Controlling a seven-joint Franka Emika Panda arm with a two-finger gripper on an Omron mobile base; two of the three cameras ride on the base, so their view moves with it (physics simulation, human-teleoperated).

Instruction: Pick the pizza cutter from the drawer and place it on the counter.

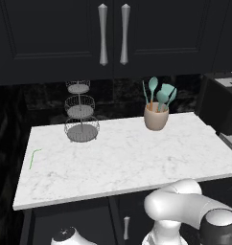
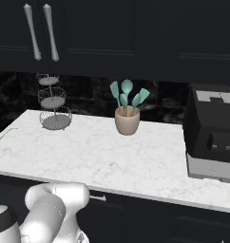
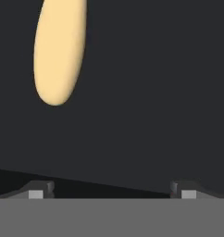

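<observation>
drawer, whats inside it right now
On the drawer's dark floor lies the pizza cutter's yellow handle, ahead of the spread fingers. Its wheel end is out of frame.

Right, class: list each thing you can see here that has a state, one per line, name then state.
gripper: open, fingertips wide apart, holding nothing
pizza cutter: lying on the dark drawer floor, not gripped, wheel out of frame
upper cabinet doors: shut
utensil cup: upright on the counter, utensils standing in it
wire stand: upright, tiers empty
</observation>
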